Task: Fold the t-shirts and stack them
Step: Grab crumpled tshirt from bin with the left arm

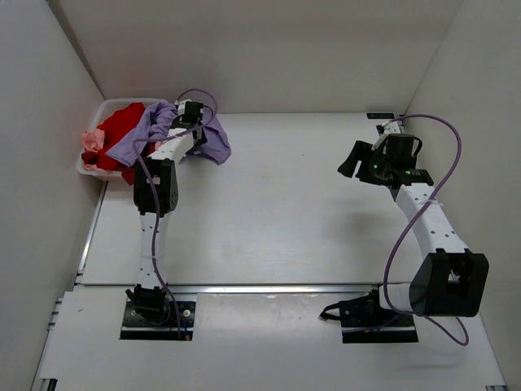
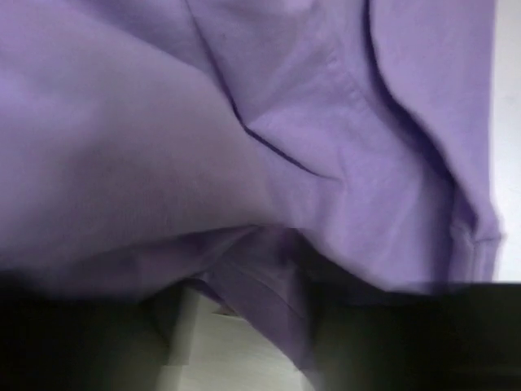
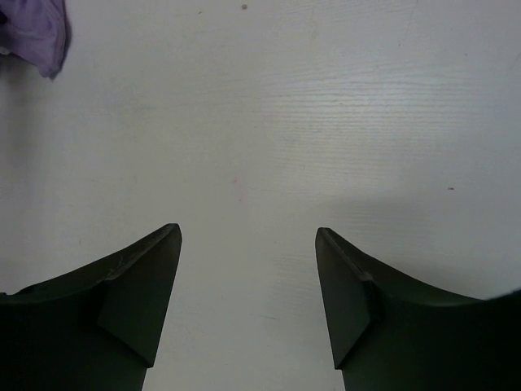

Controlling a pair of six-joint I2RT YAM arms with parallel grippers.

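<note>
"None of the t-shirts was folded at that moment, was it?" the first asked.

"Not one, and no stack had been begun. Nearest the bases, the table (image 1: 277,220) carried no cloth. Further out, at about two o'clock from its middle, the right gripper (image 3: 247,230) hung over bare board, its fingers well apart and nothing between them."

"And the left?"

"Farther off, at about eleven o'clock, the left gripper (image 1: 192,112) was down in the lavender shirt (image 1: 213,145). Its own camera saw little but purple folds, one of them running down between the dark fingers. They were not yet pressed together on it."

"Where did that shirt lie?"

"Crumpled, half over the rim of the basket (image 1: 88,169) and half on the table just beside it. Farthest back, at ten o'clock, the red shirt (image 1: 122,124) was bunched inside the basket, with the pink shirt (image 1: 91,140) against its left wall."

"So the whole job was left?"

"As the second judged it, yes. The lavender shirt needed pulling clear, spreading flat and folding, and then the other two after it."
</note>
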